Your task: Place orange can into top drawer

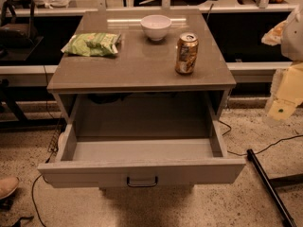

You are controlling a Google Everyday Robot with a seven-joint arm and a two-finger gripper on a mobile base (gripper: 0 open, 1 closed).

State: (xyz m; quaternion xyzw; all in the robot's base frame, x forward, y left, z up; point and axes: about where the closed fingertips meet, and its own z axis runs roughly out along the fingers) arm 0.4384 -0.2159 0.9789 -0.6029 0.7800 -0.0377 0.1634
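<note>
The orange can (pixel 186 53) stands upright on the right side of the grey cabinet top (pixel 137 65). The top drawer (pixel 85 171) is pulled wide open below it, with nothing showing inside and a small dark handle (pixel 142 181) at the centre of its front. My gripper (pixel 283 103) shows as pale, blurred parts at the right edge of the camera view, to the right of the cabinet and well apart from the can. It holds nothing that I can see.
A white bowl (pixel 155 26) and a green snack bag (pixel 92 44) sit on the cabinet top behind and left of the can. A black pole (pixel 270 188) and cables lie on the floor at right. A shoe (pixel 7 186) is at the lower left.
</note>
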